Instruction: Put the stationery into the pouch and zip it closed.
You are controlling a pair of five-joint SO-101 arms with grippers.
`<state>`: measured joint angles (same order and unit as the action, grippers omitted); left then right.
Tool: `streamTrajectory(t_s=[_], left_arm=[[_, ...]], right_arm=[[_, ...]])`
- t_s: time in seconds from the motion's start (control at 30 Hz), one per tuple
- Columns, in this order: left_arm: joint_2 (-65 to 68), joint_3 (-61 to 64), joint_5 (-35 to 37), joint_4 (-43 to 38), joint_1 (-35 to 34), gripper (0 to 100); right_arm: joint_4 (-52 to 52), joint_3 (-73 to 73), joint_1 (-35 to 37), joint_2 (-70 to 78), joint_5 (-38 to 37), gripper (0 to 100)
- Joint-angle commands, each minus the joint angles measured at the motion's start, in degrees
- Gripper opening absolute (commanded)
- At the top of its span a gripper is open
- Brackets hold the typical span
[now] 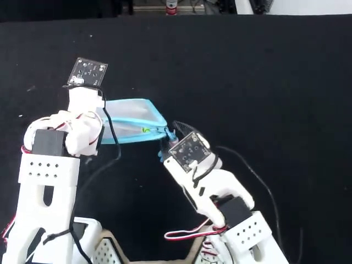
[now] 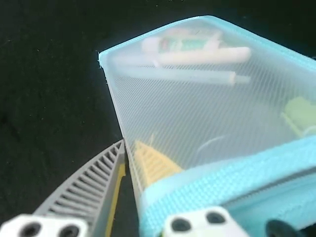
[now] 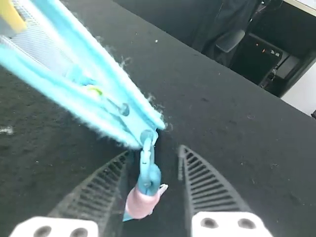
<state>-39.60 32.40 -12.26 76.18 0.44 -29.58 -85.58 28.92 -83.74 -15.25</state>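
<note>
**Pouch held at one end on the black table**

We saw a table covered in black. A small red and white object stood at its far edge, well apart from the work. A thin black cable trailed across the cloth beside the right arm, and pale flecks of lint lay on the cloth close to the pouch's seam. Nothing lay between either arm and the pouch.

The pouch, translucent with light blue trim, sat between the two arms. The stationery was inside it: several pale stick-shaped pieces showed through the mesh wall along one edge. A green piece lay nearer the zip band. The slider sat at the pouch's end corner, on the right arm's side.

The left arm stood bent over the pouch's other end, its wrist pointing down. The left gripper had one grey ribbed finger outside the pouch. Its yellowish finger showed through the mesh, so the two were closed together on the pouch's edge.

The right arm stretched low and forward from its base towards the zip corner. The right gripper had its fingers apart. The zip pull, blue with a pink tip, lay in the gap between them, just beside one finger and unclamped.
</note>
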Motion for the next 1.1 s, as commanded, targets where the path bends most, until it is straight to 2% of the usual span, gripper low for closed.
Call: streamTrajectory(t_s=[0.0, 0.17, 0.33, 0.6, 0.87, 1.07], left_arm=[[0.97, 1.89, -0.18, 0.18, 2.33, 3], [0.97, 1.89, -0.18, 0.18, 2.33, 3], [0.97, 1.89, -0.18, 0.26, 2.33, 3], [0.97, 1.89, -0.18, 0.18, 2.24, 3], [0.62, 1.8, -0.18, 0.18, 2.42, 3], [0.44, 1.63, -0.18, 0.26, 2.42, 3]], right_arm=[[1.49, 3.74, -0.7, 0.31, 0.09, 14.9], [1.58, 3.74, -0.79, 0.31, -0.35, 13.3], [5.01, 3.82, -2.2, 0.31, -3.69, 0.8], [4.66, 4.18, -3.08, 0.22, -3.69, 1.1], [-10.99, 12.26, -3.52, -4.09, -3.96, 1.1], [-7.82, 8.22, -3.52, -6.55, -3.96, 1.1]])
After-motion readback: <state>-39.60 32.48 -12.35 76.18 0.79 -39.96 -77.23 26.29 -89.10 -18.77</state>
